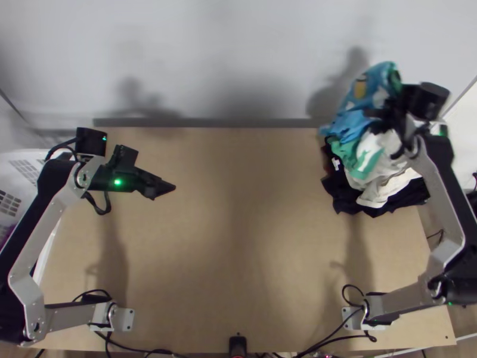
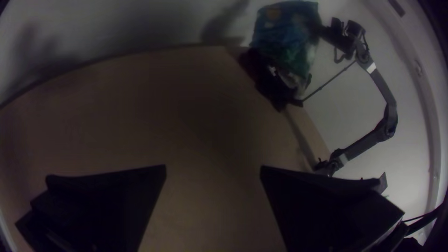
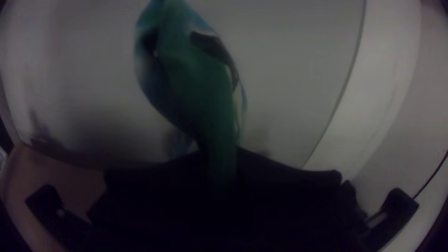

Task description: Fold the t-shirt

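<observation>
T-shirt [image 1: 372, 83] in blue and green, with a printed pattern, hangs bunched from the right arm's jaws, over the far right part of the table [image 1: 238, 238].

At the left edge of the top view, a white basket [image 1: 18, 161] with slotted sides sits partly behind the left arm [image 1: 39, 232]. Next comes the left gripper [image 1: 170, 188], above the left part of the table and pointing toward the middle. Its jaws stand wide apart with nothing between them, as the left wrist view shows. The T-shirt is well apart from them, off on the other side of the table.

Near the middle of the near edge is a small black device [image 1: 237, 346]. Beyond the far edge rises a pale wall [image 1: 238, 59], marked with soft shadows.

To the right, a heap of clothes [image 1: 387, 188] lies loosely bunched at the table's far right, with white and dark cloth showing. The T-shirt overlaps its far side in the top view; whether the two touch, I cannot tell.

Rightmost is the right gripper [image 1: 393, 107], with its jaws closed on the T-shirt. In the right wrist view, a narrow, gathered green part is pinched between them, and the cloth widens out past the tips, creased and unfolded. Which part of the T-shirt is pinched, I cannot tell.
</observation>
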### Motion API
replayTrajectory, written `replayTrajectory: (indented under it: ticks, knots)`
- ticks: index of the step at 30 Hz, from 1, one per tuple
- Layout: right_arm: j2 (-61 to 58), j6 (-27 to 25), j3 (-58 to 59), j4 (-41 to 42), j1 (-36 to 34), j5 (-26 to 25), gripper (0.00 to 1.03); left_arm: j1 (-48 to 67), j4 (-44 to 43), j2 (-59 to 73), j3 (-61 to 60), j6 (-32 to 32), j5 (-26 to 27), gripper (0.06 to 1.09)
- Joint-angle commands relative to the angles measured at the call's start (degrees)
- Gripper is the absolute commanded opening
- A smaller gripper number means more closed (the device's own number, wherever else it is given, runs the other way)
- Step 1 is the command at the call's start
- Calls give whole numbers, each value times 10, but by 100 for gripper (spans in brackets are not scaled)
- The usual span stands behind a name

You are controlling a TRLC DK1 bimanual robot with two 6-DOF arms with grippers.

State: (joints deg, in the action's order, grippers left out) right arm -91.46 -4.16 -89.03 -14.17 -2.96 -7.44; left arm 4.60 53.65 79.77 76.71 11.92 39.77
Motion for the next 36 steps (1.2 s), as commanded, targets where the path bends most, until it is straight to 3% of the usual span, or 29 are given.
replayTrajectory:
  ticks: [1,10,24,31,33,36]
  knots:
    - [56,7,106,26,-100,72,3,35,-14,14,1,-20,-22,104]
    - [58,17,213,82,-229,168,3,80,-44,50,3,-41,-47,104]
    - [-53,47,258,195,-303,194,4,74,-47,67,0,-27,-56,104]
    - [-51,50,254,154,-306,231,41,69,-48,77,5,-17,-56,104]
    - [-36,48,250,129,-304,253,74,69,-48,81,11,-17,-55,104]
    - [0,28,249,85,-302,257,96,69,-48,87,20,-17,-55,104]
